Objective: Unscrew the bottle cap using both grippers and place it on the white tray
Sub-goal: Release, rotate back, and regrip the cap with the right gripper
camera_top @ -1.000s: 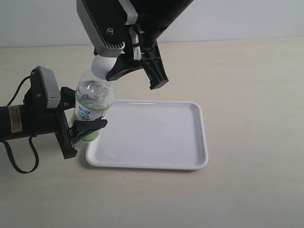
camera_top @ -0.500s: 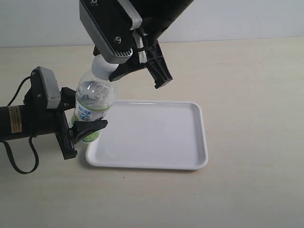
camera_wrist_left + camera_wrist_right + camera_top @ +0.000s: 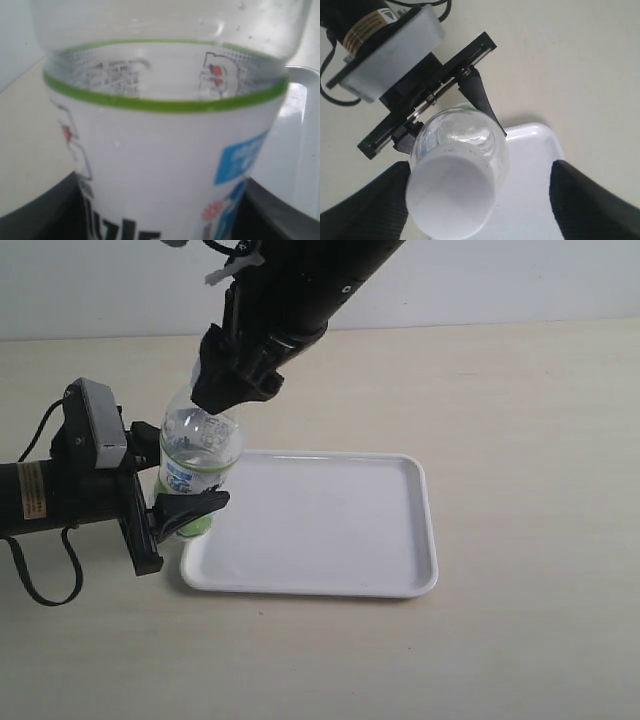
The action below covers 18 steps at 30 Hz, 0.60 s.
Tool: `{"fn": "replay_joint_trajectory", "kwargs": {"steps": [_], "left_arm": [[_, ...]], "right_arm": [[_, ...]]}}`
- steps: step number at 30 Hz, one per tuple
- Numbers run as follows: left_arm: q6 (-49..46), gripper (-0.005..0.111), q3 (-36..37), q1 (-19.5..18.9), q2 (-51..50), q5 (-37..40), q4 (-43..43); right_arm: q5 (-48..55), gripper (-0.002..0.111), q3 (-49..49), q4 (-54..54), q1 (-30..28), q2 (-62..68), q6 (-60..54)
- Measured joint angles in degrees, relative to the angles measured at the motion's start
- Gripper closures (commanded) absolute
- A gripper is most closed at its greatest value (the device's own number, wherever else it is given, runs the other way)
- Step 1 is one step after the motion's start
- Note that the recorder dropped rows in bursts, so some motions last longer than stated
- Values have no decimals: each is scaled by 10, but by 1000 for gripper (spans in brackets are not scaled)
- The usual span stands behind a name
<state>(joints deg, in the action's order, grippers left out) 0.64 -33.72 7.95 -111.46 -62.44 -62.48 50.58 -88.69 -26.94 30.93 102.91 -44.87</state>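
Bottle (image 3: pixel 198 455) upright, bottle cap (image 3: pixel 451 197) uppermost

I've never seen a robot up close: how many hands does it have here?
2. The left hand clamps the bottle low down; the right hand straddles the bottle cap, open.

I see a tabletop (image 3: pixel 530 410) filling most of my exterior view. It is pale cream and matte, with a faint streaky grain running across it. It reaches from the near edge of the picture back to a wall (image 3: pixel 520 280), which stands plain and pale grey-white behind it. The two meet along a straight line, level across the upper part of the view. Through the right wrist camera I get the same cream surface, smooth and evenly lit.
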Motion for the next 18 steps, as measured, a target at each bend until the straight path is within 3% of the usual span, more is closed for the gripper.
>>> {"fn": "replay_joint_trajectory", "kwargs": {"steps": [6,18], "left_arm": [[2,107,0,0,0,19,11],[3,107,0,0,0,19,13]], "right_arm": [[-4,43,0,0,0,0,111],[16,61,0,0,0,0,147]]}}
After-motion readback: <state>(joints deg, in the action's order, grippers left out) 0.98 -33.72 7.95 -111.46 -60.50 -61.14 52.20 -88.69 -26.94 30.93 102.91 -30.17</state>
